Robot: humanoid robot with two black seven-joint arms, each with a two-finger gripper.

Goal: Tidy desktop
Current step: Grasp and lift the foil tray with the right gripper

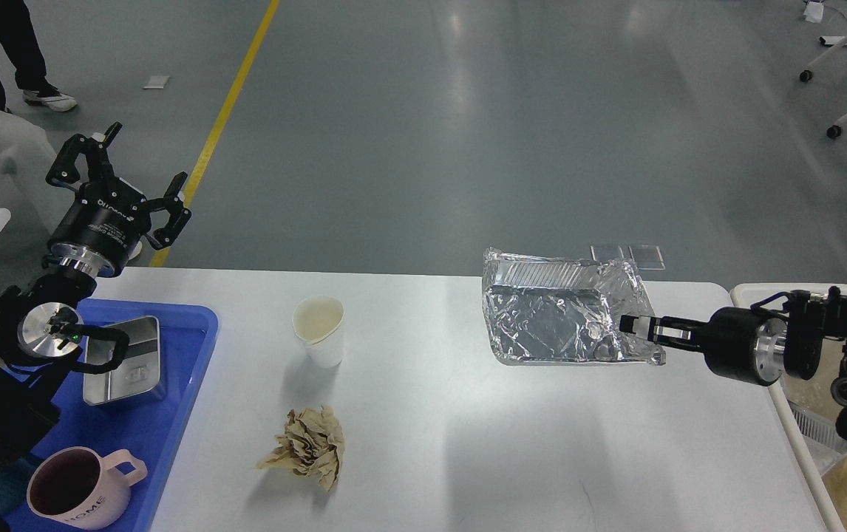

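Note:
The white desktop (423,458) fills the lower view. My right gripper (634,334) is shut on the right edge of a crumpled foil tray (556,314) and holds it lifted and tilted above the desktop's right half. A white paper cup (318,329) stands upright left of the middle. A crumpled brown paper ball (309,445) lies in front of it. My left gripper (122,174) is open and empty, raised beyond the desktop's far left corner.
A blue tray (183,384) at the left holds a metal box (124,368) and a pink mug (76,488). A cream-white bin (752,294) stands past the desktop's right edge. A person stands at the far left.

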